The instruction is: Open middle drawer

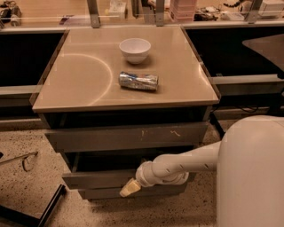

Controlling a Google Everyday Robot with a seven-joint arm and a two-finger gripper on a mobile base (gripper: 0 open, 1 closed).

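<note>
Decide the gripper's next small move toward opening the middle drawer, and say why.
Probably pull the gripper straight out, away from the cabinet. It sits at the front of the middle drawer, which is only slightly out, with a narrow dark opening behind its front.

Warm amber light falls on the glossy beige top of the desk point(80, 80). Below it is a speckled terrazzo floor point(40, 177), with a dark bar point(49, 205) lying at lower left. Behind, metal posts point(93, 9) rise before a cluttered counter point(44, 9). The end effector point(128, 188) sits low at the desk's front.
</note>
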